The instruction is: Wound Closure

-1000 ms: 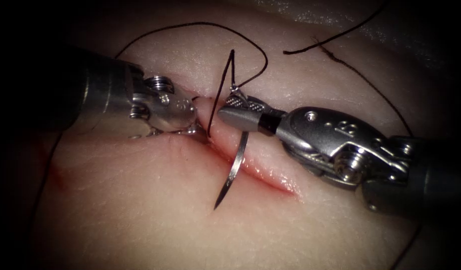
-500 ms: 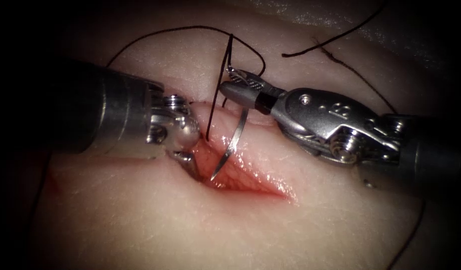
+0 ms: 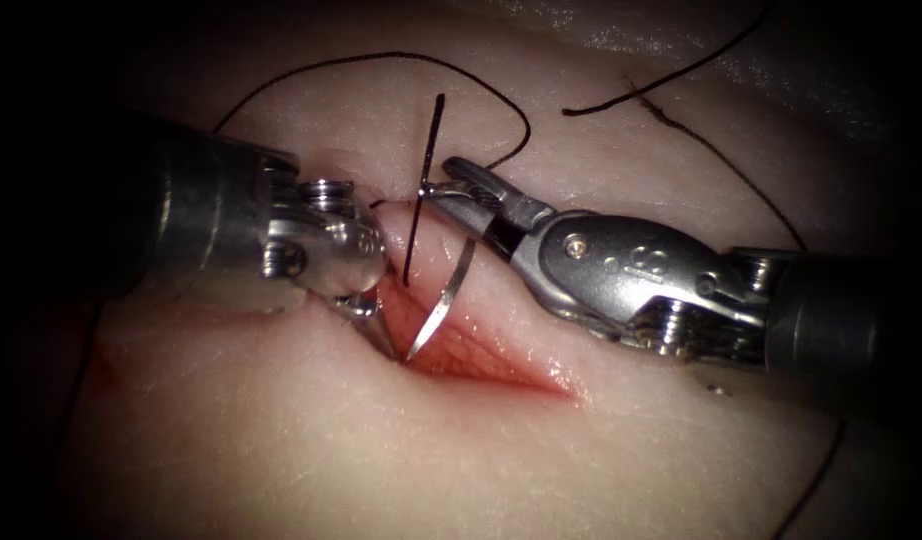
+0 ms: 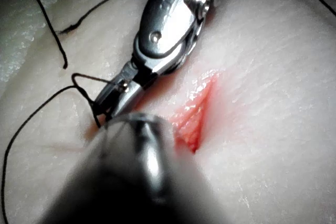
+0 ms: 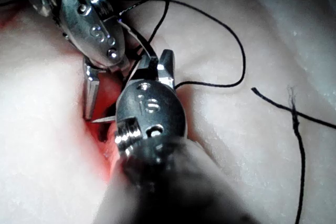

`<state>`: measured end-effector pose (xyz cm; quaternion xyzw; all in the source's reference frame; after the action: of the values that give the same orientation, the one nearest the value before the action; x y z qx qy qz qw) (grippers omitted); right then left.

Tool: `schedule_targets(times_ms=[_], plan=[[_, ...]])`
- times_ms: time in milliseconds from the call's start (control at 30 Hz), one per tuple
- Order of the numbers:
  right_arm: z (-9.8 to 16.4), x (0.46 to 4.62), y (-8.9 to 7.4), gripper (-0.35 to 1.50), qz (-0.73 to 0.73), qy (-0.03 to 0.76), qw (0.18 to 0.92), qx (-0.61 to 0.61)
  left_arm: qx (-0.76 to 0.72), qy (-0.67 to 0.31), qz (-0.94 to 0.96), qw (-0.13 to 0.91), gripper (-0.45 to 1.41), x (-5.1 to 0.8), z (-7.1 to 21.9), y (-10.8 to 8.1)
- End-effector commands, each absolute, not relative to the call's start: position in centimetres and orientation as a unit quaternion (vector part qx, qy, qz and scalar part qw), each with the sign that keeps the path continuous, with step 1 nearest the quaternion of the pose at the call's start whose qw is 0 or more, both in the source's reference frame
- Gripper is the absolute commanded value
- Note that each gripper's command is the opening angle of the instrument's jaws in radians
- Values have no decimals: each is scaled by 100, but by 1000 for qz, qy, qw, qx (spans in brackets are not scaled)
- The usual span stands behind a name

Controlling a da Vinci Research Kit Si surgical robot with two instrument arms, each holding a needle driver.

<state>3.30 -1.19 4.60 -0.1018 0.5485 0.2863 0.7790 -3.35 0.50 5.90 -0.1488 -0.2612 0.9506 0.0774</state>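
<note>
A: The right tool has its jaws clamped on the needle near the thread end of its curve. The point hangs inside the open cut, just above the near lip, not yet in the tissue.

B: And the left tool?

A: Its jaws seem to hold the left lip back, though I can't see them well.

B: The risks?

A: If that lip slips free, the cut narrows onto the point. The thread could also snag the needle.
</note>
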Motion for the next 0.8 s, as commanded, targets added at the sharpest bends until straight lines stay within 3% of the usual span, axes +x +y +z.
schedule_targets(times_ms=[33, 633, 800], plan=[[465, 342, -126, -35, 271, 543, 786, -121, -151, -261, 950, 79, 73, -339, 595, 48], [456, 366, -121, -35, 281, 541, 780, -140, -215, -224, 943, 117, 47, -327, 525, 68], [456, 364, -117, -35, 283, 541, 779, -141, -218, -210, 944, 131, 29, -315, 497, 60]])
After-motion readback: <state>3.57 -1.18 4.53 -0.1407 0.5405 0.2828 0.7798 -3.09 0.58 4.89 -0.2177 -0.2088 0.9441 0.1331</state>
